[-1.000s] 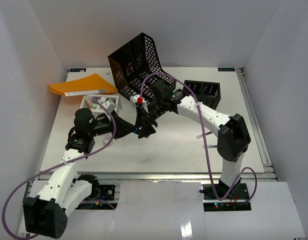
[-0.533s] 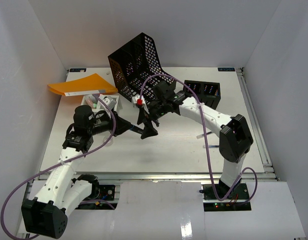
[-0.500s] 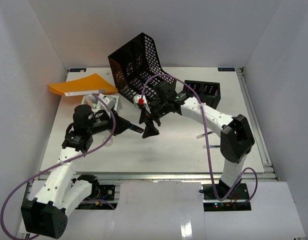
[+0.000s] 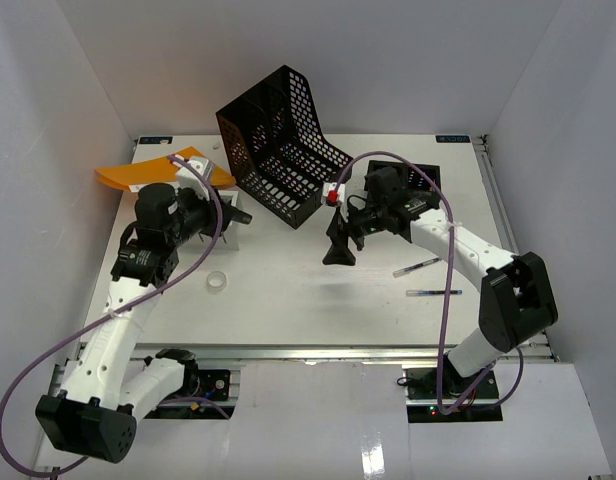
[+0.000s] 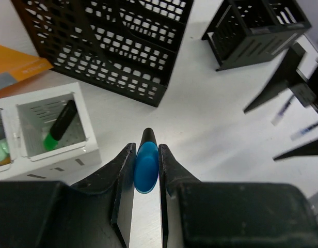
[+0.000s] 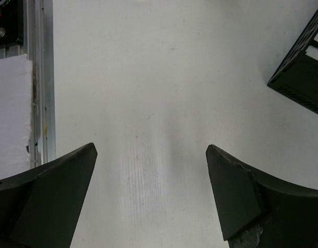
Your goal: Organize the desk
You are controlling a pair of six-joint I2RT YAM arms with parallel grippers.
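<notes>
The white desk (image 4: 288, 300) carries everything. My left gripper (image 4: 235, 215) is shut on a blue pen (image 5: 147, 165) with a black tip, held above the desk just right of a white organiser box (image 5: 50, 129). One compartment of the box holds a black-and-green marker (image 5: 61, 124). In the left wrist view the gripper (image 5: 146, 147) points toward the black mesh file rack (image 5: 112, 41). My right gripper (image 4: 339, 250) is open and empty over bare desk at mid-table; in its own view (image 6: 151, 152) nothing lies between its jaws.
The black mesh file rack (image 4: 283, 140) stands tilted at the back. A black mesh pen holder (image 4: 413, 180) is at back right, an orange folder (image 4: 138, 172) at back left. A tape ring (image 4: 217, 282) and two loose pens (image 4: 418, 266) (image 4: 433, 292) lie on the desk. The metal rail (image 6: 37, 77) runs along the front edge.
The two grippers were close together at mid-table. My left gripper has drawn back left to the white box with the blue pen. My right gripper has moved right, open.
</notes>
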